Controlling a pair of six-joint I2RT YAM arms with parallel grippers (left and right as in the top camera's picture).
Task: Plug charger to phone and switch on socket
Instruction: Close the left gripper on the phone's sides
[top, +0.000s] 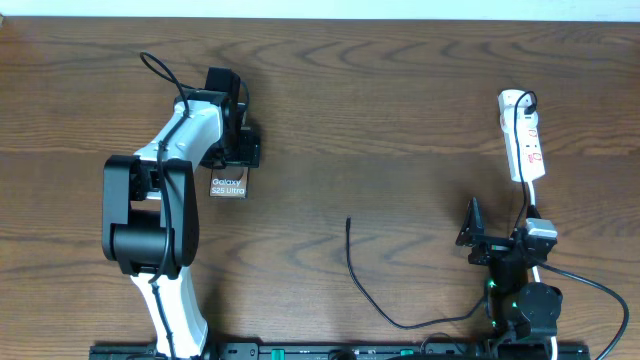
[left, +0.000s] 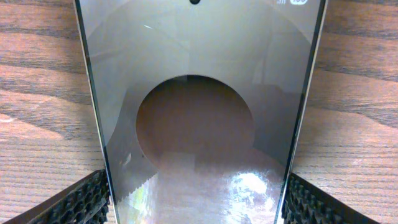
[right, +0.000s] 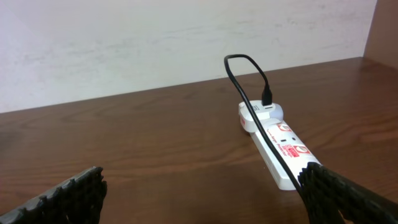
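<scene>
The phone (top: 228, 186), a dark-brown slab with white "Galaxy S25 Ultra" text, lies flat on the wooden table at left centre. My left gripper (top: 233, 152) is shut on its far end. In the left wrist view the phone (left: 199, 93) fills the gap between both finger pads (left: 196, 202), which press on its long edges. The charger cable (top: 362, 285) lies loose at centre, with its plug tip (top: 348, 220) free. The white socket strip (top: 522, 140) lies at the right back. My right gripper (top: 500, 228) is open and empty in front of it. The right wrist view shows the socket (right: 280, 146) and the cable (right: 249, 93) plugged into its far end.
The table's back edge meets a pale wall (right: 186, 43). The arm bases and a black rail (top: 330, 350) stand along the front edge. A thicker robot cable (top: 600, 290) loops at the right front.
</scene>
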